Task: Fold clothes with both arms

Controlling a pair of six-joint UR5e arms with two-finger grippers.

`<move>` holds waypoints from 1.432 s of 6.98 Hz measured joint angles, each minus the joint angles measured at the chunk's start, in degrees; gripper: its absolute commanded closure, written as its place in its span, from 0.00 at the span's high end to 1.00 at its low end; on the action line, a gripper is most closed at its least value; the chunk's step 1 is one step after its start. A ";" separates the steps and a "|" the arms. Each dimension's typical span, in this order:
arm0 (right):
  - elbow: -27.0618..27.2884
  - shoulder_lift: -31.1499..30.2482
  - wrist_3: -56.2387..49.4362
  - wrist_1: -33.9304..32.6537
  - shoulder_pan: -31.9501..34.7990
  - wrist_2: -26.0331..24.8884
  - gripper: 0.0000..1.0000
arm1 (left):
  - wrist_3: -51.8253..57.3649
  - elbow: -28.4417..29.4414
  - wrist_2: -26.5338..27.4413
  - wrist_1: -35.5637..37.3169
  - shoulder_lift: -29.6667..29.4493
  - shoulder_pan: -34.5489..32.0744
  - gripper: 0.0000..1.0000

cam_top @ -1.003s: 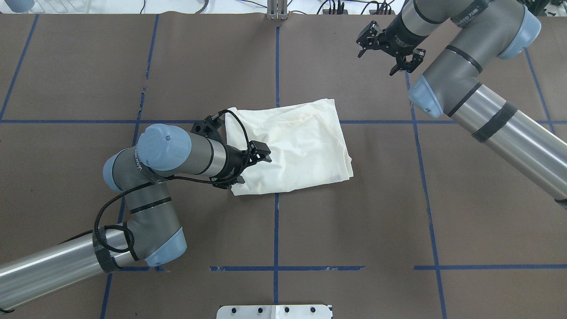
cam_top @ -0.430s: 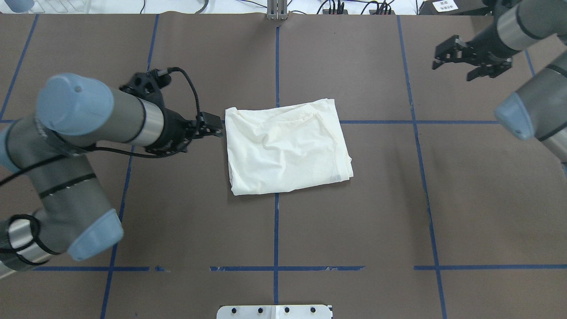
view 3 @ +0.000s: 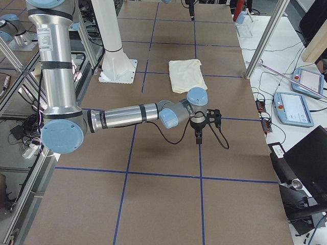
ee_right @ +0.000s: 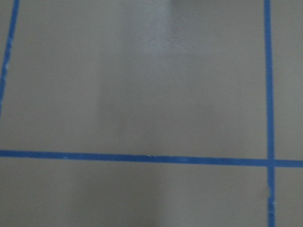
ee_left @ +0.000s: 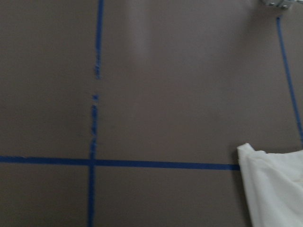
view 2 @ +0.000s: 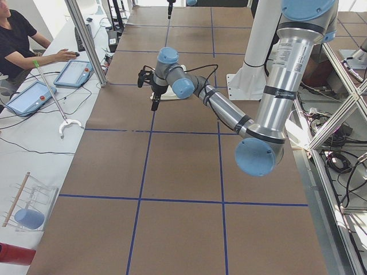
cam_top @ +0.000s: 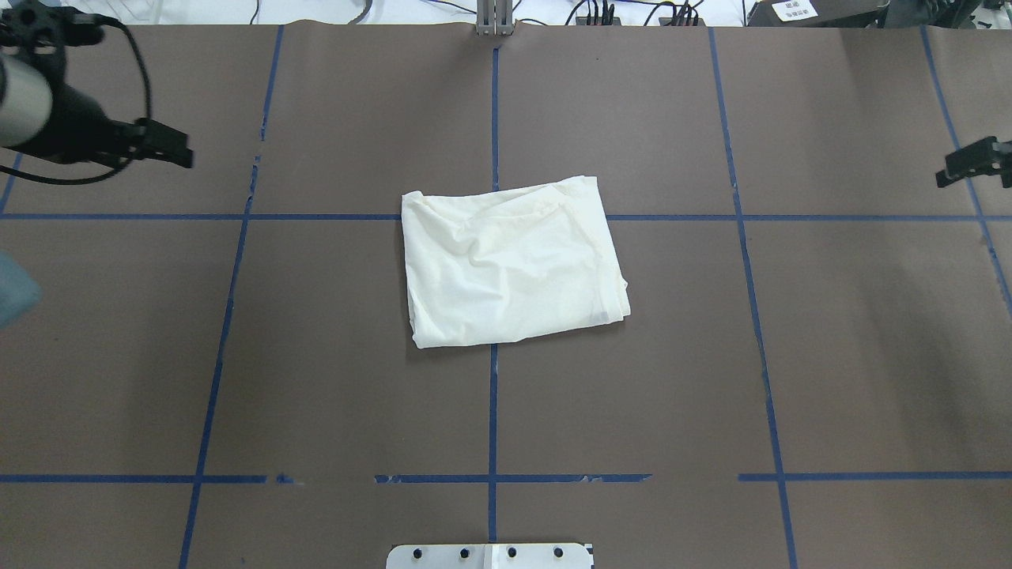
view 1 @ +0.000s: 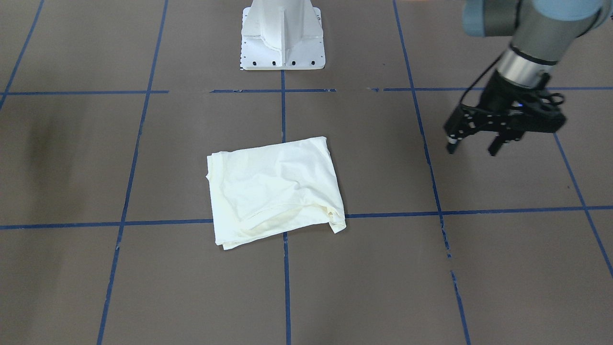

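The cream-white shirt (cam_top: 514,265) lies folded in a rough rectangle at the table's middle, plain side up; it also shows in the front view (view 1: 275,189), and one corner shows in the left wrist view (ee_left: 274,189). No print is visible. My left gripper (view 1: 471,146) is open and empty, well off the shirt toward my left; it also shows in the overhead view (cam_top: 170,150). Only one black finger of my right gripper (cam_top: 974,163) shows at the overhead view's right edge, far from the shirt. The gripper is open.
Blue tape lines grid the brown table (cam_top: 316,379). The white pedestal base (view 1: 282,43) stands at the robot's side. An operator (view 2: 17,40) sits at a side bench with tablets beyond the table's far edge.
My left gripper has drawn back from the shirt's left edge to the far left. My right gripper has moved out to the right edge of view. The shirt has not moved.
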 measured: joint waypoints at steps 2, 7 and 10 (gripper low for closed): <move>-0.46 -5.33 -17.06 -5.59 7.44 3.49 1.00 | 30.71 4.90 -3.49 1.02 5.84 -13.15 1.00; 0.97 -5.38 -28.65 -16.47 14.60 5.57 1.00 | 47.72 14.31 -8.56 1.68 12.23 -22.08 1.00; 0.68 -5.50 -27.05 -16.89 14.88 9.15 1.00 | 48.26 16.16 -9.78 5.22 13.18 -23.18 1.00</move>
